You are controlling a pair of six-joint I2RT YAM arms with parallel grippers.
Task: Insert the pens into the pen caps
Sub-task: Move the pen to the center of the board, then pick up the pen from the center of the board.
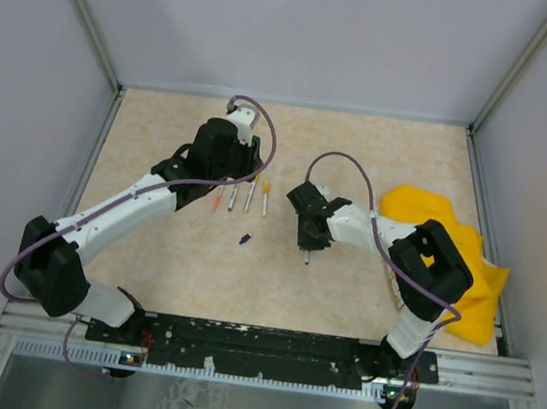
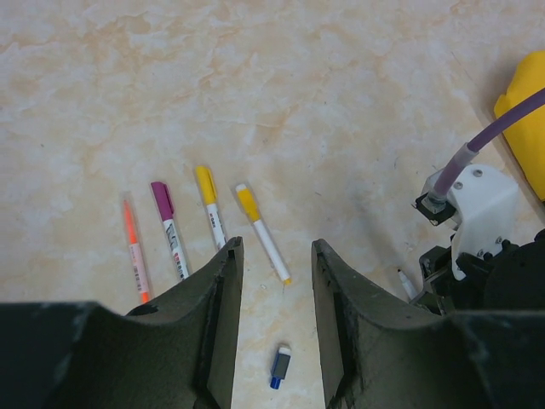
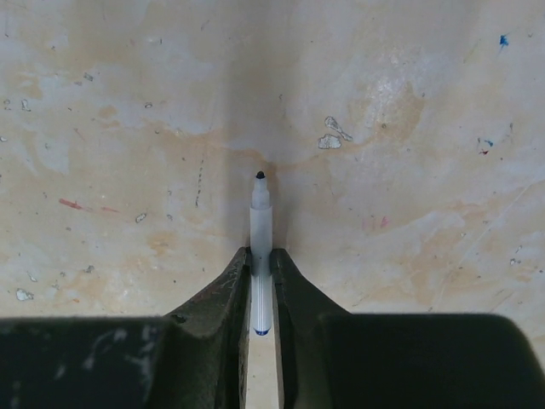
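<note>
Near the middle of the table [image 1: 362, 146], my right gripper [image 3: 261, 266] is clamped on a white pen [image 3: 261, 217], its bare dark tip sticking out past the fingers; just left of it a dark blue cap [image 2: 280, 366] lies loose; farther left, four pens [image 2: 206, 189] lie side by side, one orange, one purple-capped, two yellow-capped; my left gripper [image 2: 277, 247] hangs over their far ends, jaws apart, holding nothing; a yellow cloth [image 1: 448, 258] sits at the right

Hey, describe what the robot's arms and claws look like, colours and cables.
The left arm and right arm have white links with chunky black joints. A purple cable loops along each. The left claw and right claw are dark and tapered.
</note>
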